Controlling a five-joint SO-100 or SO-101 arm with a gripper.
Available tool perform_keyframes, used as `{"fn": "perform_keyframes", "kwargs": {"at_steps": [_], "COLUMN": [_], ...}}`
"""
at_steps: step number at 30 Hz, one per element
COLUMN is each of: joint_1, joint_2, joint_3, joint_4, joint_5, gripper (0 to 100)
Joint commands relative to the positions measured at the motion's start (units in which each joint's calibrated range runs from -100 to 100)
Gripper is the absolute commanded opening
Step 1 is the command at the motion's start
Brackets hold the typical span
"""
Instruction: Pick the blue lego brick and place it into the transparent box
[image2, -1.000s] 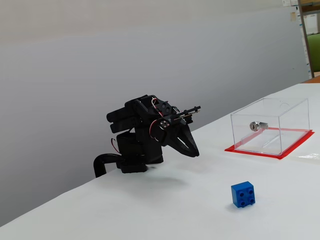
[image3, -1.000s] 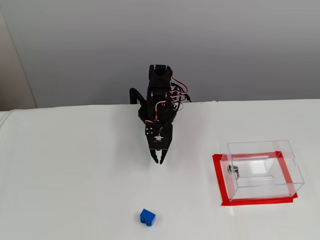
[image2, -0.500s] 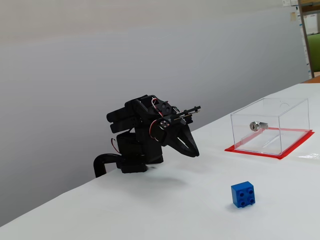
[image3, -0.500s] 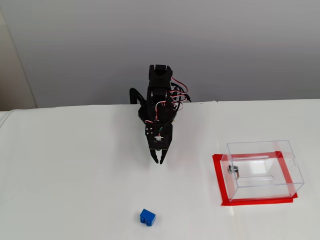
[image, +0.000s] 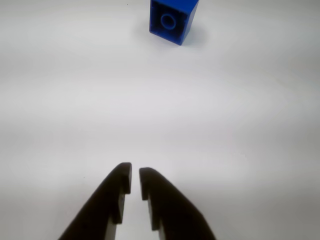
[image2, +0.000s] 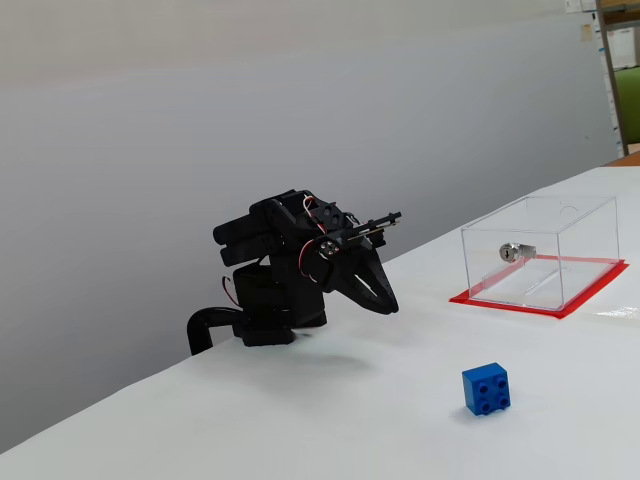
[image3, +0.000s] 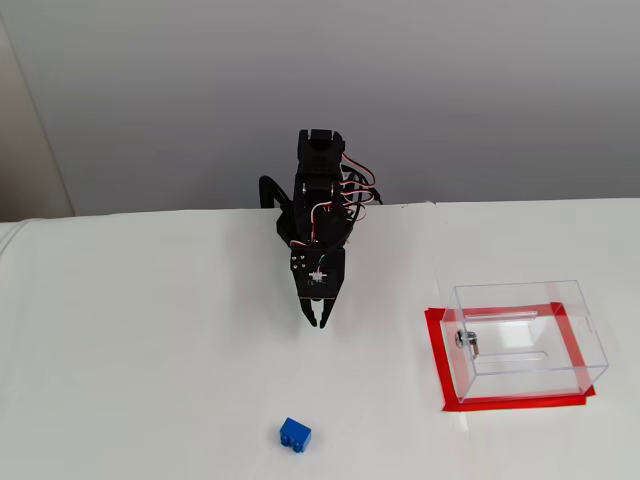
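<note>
The blue lego brick (image3: 294, 435) sits on a white table (image3: 150, 380) (grey wall behind), gripper (image3: 318, 322) nearly closed, empty.

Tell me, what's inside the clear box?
The clear box holds no brick, only the back of its silver lock. Red tape frames its base. The blue brick sits outside, on the table.

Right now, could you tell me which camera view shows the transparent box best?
The higher fixed view shows the transparent box largest, looking in through its top. The side-on fixed view shows it slightly smaller, its lock facing the camera. The wrist view misses it entirely.
</note>
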Motion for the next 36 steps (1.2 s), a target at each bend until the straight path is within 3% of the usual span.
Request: {"fn": "perform_keyframes", "kwargs": {"at_steps": [1, 36], "joint_1": [0.1, -0.2], "joint_2": [-0.6, -0.6], "joint_3": [0.8, 0.8], "joint_4": [-0.5, -0.6], "joint_5": [-0.2, 0.0], "gripper": [2, 2]}}
